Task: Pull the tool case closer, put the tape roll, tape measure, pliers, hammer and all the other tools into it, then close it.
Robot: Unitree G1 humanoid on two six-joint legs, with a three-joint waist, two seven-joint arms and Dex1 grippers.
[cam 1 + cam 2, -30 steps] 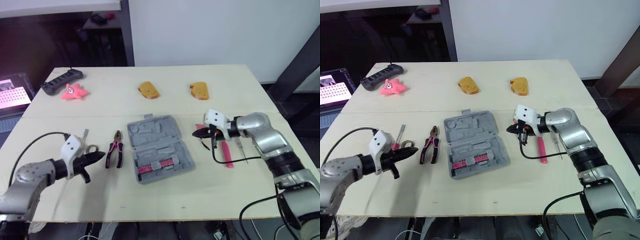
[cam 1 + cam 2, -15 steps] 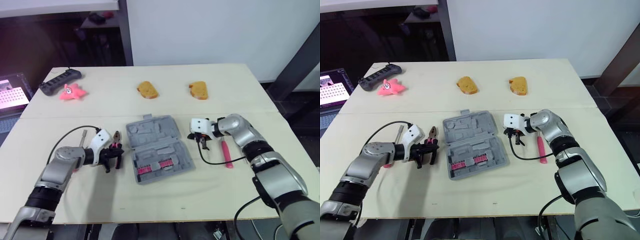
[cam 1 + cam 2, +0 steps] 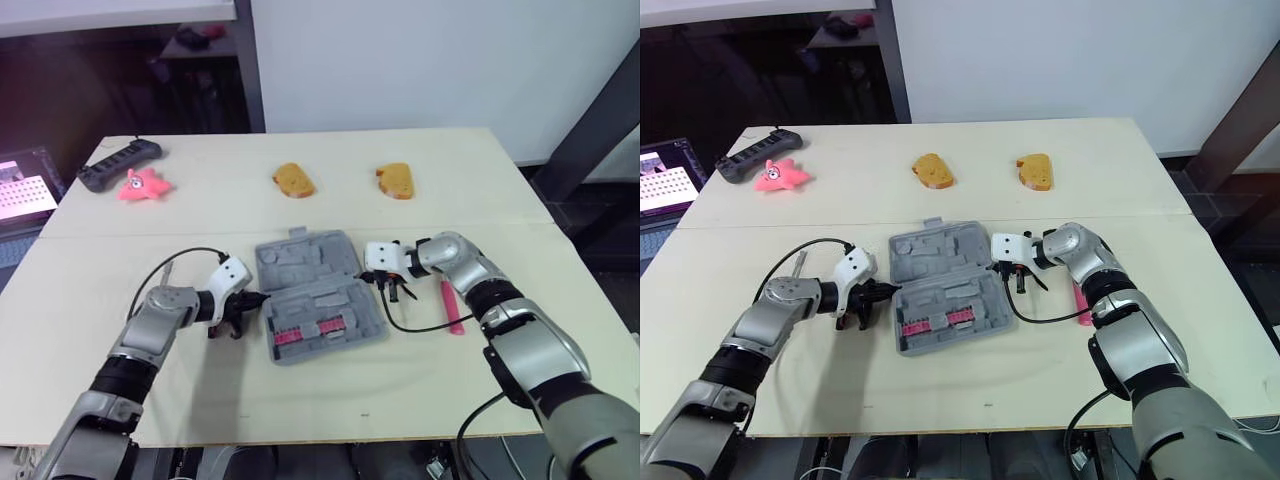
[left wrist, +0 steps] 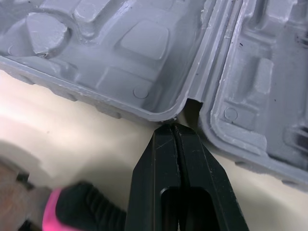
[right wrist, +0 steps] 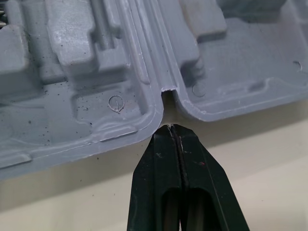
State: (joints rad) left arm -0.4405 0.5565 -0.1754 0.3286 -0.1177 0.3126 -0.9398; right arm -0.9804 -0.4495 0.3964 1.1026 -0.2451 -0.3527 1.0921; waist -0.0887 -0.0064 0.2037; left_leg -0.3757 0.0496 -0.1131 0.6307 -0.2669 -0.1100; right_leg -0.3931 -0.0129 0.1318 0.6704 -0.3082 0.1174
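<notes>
The grey tool case lies open and flat in the middle of the table, with a row of pink bits in its near half. My left gripper is shut and empty, its tip at the hinge notch on the case's left side. My right gripper is also shut and empty, its tip at the hinge notch on the right side. The pliers' pink and black handle lies just under my left gripper. A pink-handled tool lies on the table right of the case.
Two pieces of bread sit at the back of the table. A pink star toy and a black bar-shaped device are at the back left. A thin screwdriver lies partly under my left arm.
Both grippers have moved inward to the case's two sides. The left one passed over the pliers and the right one left the pink-handled tool behind.
</notes>
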